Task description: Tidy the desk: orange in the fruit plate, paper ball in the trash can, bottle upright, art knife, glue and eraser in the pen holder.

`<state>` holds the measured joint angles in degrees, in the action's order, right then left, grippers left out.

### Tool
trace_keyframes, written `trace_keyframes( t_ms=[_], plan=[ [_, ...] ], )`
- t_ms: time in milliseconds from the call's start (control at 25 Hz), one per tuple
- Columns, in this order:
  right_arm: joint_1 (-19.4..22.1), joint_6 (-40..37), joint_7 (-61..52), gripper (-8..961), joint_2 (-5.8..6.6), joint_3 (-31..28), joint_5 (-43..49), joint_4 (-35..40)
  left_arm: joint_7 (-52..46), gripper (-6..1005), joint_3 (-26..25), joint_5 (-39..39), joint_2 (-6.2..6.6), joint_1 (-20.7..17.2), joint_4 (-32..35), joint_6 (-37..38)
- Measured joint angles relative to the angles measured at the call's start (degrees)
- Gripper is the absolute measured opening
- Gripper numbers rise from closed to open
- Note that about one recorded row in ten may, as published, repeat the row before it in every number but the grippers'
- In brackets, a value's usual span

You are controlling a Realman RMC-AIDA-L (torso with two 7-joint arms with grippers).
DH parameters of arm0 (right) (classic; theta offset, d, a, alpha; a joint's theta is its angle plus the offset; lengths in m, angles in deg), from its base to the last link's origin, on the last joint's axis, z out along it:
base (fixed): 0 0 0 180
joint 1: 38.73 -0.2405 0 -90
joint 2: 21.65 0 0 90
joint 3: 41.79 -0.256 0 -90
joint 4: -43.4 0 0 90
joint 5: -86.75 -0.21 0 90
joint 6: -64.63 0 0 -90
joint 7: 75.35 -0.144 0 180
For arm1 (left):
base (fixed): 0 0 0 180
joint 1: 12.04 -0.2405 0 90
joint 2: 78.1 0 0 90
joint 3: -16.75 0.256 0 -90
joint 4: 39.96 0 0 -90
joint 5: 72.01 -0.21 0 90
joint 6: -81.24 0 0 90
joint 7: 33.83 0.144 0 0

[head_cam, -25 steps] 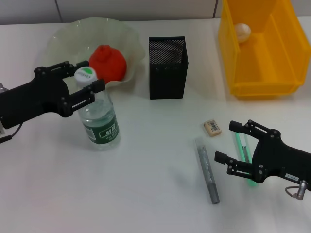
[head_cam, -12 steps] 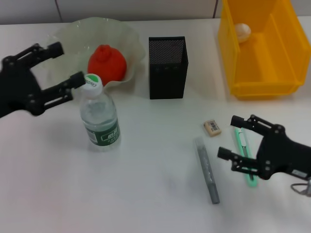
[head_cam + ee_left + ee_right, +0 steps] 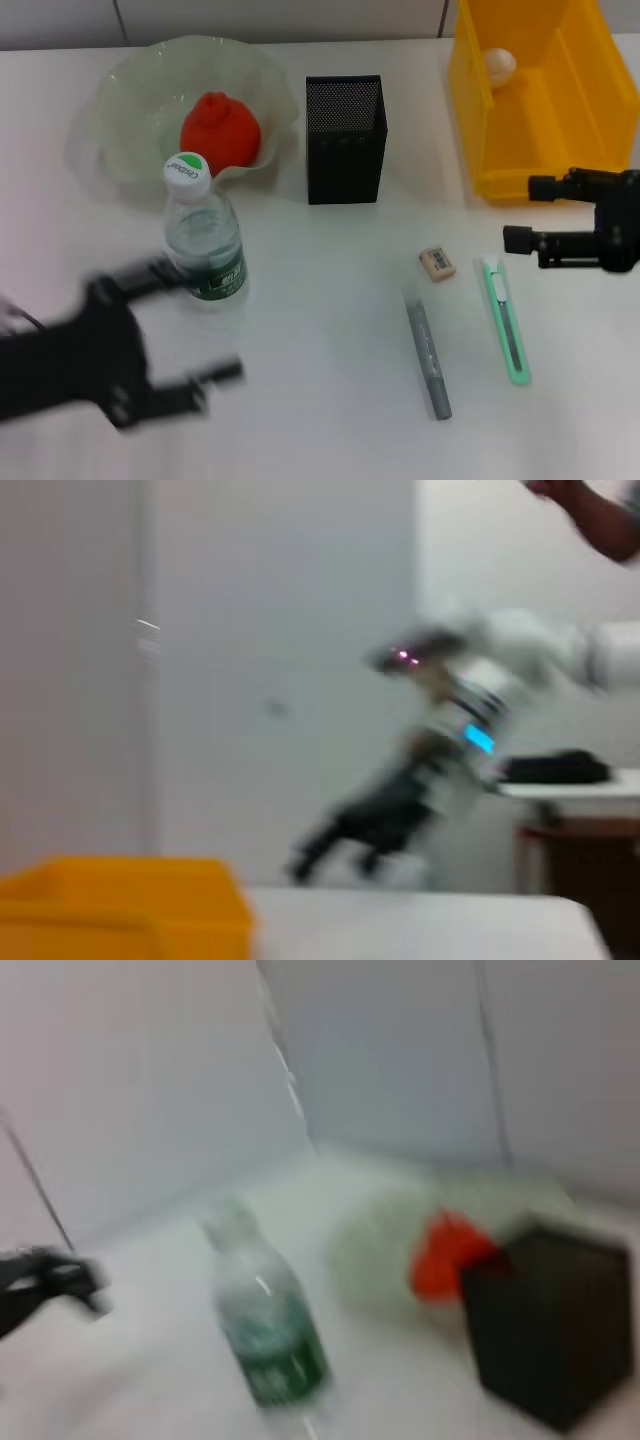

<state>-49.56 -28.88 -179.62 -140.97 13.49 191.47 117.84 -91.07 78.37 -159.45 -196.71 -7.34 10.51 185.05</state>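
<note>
The bottle [image 3: 204,240] stands upright on the desk [image 3: 320,400], in front of the fruit plate [image 3: 140,90], which holds the orange [image 3: 220,128]. The pen holder [image 3: 345,140] stands at the middle back. The eraser [image 3: 437,263], the glue [image 3: 428,360] and the art knife [image 3: 506,320] lie on the desk at the right. The paper ball [image 3: 499,65] lies in the trash can [image 3: 540,100]. My left gripper [image 3: 185,325] is open and empty at the front left, blurred. My right gripper [image 3: 525,212] is open and empty at the right edge, above the knife. The right wrist view shows the bottle [image 3: 265,1320], orange [image 3: 450,1255] and pen holder [image 3: 550,1325].
The left wrist view shows the trash can [image 3: 120,905] and my right arm [image 3: 440,750] beyond it, blurred. A wall edge runs behind the desk. A side table stands far right in the left wrist view.
My left gripper has let go of the upright bottle and swung down to the front left. My right gripper has moved back and right, away from the art knife.
</note>
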Motion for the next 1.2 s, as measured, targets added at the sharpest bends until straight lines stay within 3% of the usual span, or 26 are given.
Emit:
trace_keyframes(
  t_ms=[120, 160, 200, 320, 360, 400, 440, 640, 1200],
  plan=[
    [-3.7, -1.1, -23.0, 840, 0.05, 4.8, 15.7, 14.6, 2.2, 787, 3.9, -1.5, -0.17, 1.4, -3.8, -1.8],
    [-6.0, -2.7, -35.8, 840, 0.07, 10.3, 26.4, 21.5, 3.3, 787, 5.3, -1.6, -0.20, 3.3, -7.4, -3.2],
    [-6.0, -2.7, -35.8, 840, 0.07, 10.3, 26.4, 21.5, 3.3, 786, 5.3, -1.6, -0.20, 3.3, -7.4, -3.2],
    [-9.4, -4.4, -49.2, 838, -0.06, 18.7, 38.7, 26.2, 5.7, 785, 5.9, -1.6, -0.20, 7.1, -14.5, -5.2],
    [-11.1, -4.2, -54.5, 838, -0.10, 23.7, 43.9, 24.8, 6.7, 785, 6.0, -1.7, -0.18, 9.2, -17.6, -6.7],
    [-11.1, -4.2, -54.5, 838, -0.10, 23.7, 43.9, 24.8, 6.7, 785, 6.0, -1.7, -0.18, 9.2, -17.6, -6.7],
    [-12.4, -3.0, -58.0, 837, -0.15, 28.2, 47.9, 21.9, 7.0, 785, 6.0, -1.7, -0.17, 10.5, -19.2, -7.9],
    [-13.3, 1.8, -60.7, 835, -0.21, 32.7, 50.2, 15.6, 7.0, 785, 6.0, -1.7, -0.14, 11.1, -19.6, -8.6],
    [-15.9, 8.8, -62.4, 753, -0.30, 35.1, 47.6, 6.3, 7.4, 785, 6.1, -1.8, -0.09, 11.4, -19.8, -9.0]
  ],
)
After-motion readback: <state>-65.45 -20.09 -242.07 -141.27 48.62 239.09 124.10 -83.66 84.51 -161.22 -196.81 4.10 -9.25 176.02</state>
